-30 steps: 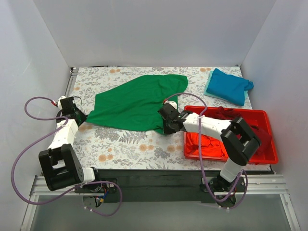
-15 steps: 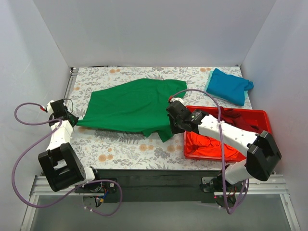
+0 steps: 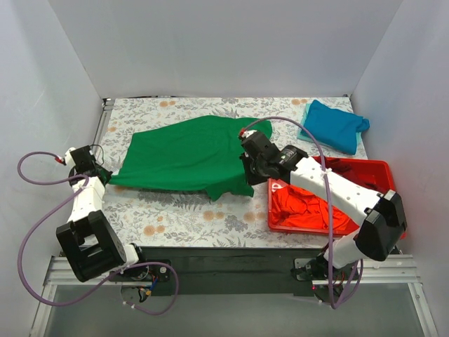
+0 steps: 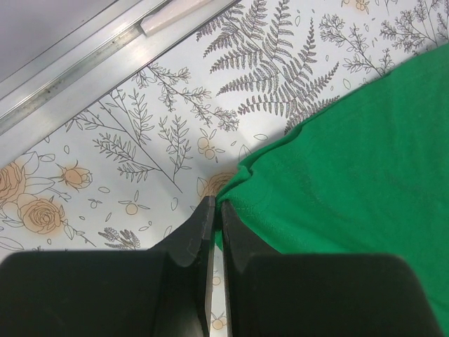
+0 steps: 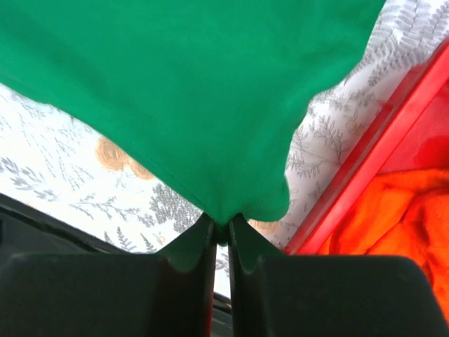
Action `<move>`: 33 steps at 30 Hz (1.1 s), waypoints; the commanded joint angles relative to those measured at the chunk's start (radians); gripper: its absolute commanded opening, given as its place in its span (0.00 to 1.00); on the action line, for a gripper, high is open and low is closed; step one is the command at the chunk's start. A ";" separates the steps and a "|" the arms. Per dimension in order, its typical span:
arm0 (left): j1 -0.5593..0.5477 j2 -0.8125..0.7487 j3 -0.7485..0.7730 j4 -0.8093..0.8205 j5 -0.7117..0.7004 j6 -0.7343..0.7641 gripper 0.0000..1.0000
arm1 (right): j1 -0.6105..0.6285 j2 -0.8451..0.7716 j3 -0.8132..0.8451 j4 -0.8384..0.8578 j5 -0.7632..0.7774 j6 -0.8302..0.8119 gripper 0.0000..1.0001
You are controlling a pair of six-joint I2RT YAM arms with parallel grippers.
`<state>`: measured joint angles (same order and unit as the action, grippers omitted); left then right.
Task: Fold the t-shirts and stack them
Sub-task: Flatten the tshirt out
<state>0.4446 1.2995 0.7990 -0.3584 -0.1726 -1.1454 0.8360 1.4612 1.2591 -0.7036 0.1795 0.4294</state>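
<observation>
Green t-shirt (image 3: 186,154): spread mostly flat across the middle of the floral tabletop (image 3: 175,214), stretched between the two arms.
Left fingers (image 4: 191,242): pressed together on the green t-shirt's left corner, near the tabletop's left edge (the hem bunches right at the tips).
Right fingers (image 5: 188,251): pinched closed on a fold of green cloth at the shirt's right end, held a little above the tabletop, just beside the red tray (image 3: 365,163).
Teal t-shirt (image 3: 335,125): folded, at the far right corner, well apart from the green one.
Orange-red t-shirt (image 3: 302,210): crumpled in the tray's near part.
Maroon t-shirt (image 3: 342,167): crumpled along the tray's far side, partly hidden by the right arm.
</observation>
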 commanded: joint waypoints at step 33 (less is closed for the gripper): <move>0.019 0.014 0.012 0.026 0.110 0.010 0.00 | -0.054 0.185 -0.204 0.216 -0.072 0.023 0.59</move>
<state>0.4564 1.3190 0.7990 -0.3500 -0.0738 -1.1446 0.7856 1.6306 1.0691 -0.5552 0.0937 0.4355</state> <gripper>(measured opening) 0.028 0.602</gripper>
